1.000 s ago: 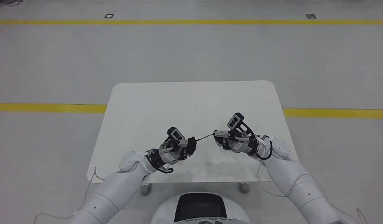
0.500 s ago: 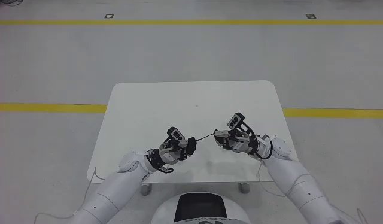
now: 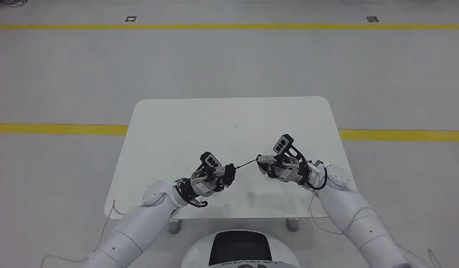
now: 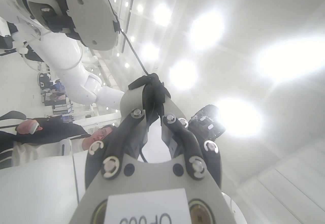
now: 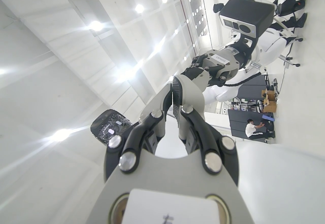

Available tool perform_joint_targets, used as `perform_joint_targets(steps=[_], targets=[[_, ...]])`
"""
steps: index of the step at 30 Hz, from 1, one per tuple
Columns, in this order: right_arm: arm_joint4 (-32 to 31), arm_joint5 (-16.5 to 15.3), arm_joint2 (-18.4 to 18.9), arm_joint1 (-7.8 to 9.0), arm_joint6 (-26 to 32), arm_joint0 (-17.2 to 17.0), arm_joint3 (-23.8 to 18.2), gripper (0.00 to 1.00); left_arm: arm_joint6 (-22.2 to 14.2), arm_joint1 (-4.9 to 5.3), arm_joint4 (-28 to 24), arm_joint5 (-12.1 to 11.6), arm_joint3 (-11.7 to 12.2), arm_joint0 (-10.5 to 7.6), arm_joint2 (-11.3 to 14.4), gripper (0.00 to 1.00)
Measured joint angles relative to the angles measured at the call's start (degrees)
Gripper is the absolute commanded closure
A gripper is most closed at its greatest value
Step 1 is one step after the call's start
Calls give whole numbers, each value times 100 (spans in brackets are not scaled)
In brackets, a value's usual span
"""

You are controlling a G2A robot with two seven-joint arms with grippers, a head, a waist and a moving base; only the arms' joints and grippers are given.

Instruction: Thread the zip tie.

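A: What is the zip tie (image 3: 246, 163) like?

B: A thin, black, flexible strap. From the top it reads as a fine, nearly straight line held in the air between the 2 pincers. It hangs above the near half of the counter (image 3: 229, 114), a smooth white slab with rounded corners.

A: And the left pincer (image 4: 151, 88)?

B: It has 2 flat grey fingers on black linkages with round metal pins, and they are pressed together on the strap. The left wrist view adds detail. The strap leaves the tips and runs, slightly bowed, up to the right pincer (image 3: 259, 163). A slack black length also curls back between the fingers toward the palm.

A: Can you see that curl from the top?

B: It is too small to tell there.

A: And the right pincer?

B: Also together, clamped on the strap's other end. Its own wrist view shows black ribbed pads (image 5: 176, 94) meeting face to face, with the strap hidden between them. The left wrist view shows the strap entering those tips.
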Motion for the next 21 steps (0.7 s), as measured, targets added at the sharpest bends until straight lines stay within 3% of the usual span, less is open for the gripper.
perform_joint_targets(steps=[21], targets=[[-18,-3,-12,-31,4,20,117,100,0,0,0,0,0,0,0,100]])
